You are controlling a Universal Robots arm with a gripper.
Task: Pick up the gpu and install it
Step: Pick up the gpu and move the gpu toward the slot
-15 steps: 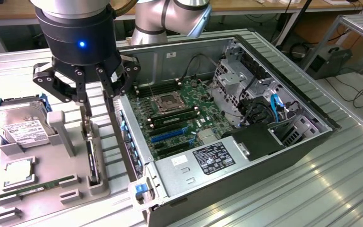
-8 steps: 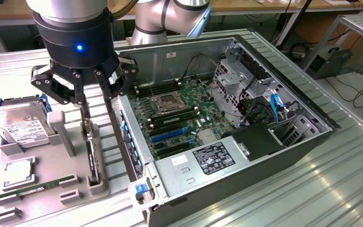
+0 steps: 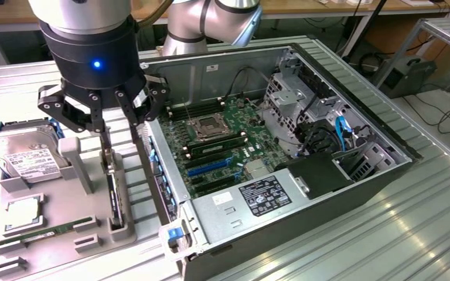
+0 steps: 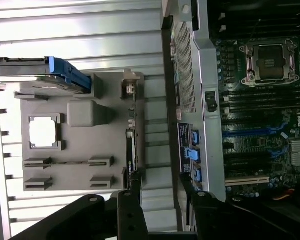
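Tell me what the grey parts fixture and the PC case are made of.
The fixture looks like matte grey plastic, maybe printed: dull, uniform, blocky posts. The PC case looks like bare sheet metal, probably steel: thin folded walls, perforated panel, faint sheen.

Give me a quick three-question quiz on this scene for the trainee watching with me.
1. Short answer: where does the gpu stand?
2. True or false: the pincer is shut on the gpu.
3. Pick one: the white-labelled part in the gray tray, at the exterior view's far left, is A) a hard drive B) a fan C) a battery.

Key
1. On edge in a slot of the gray tray, beside the open computer case.
2. False: it is open, above the tray.
3. A.
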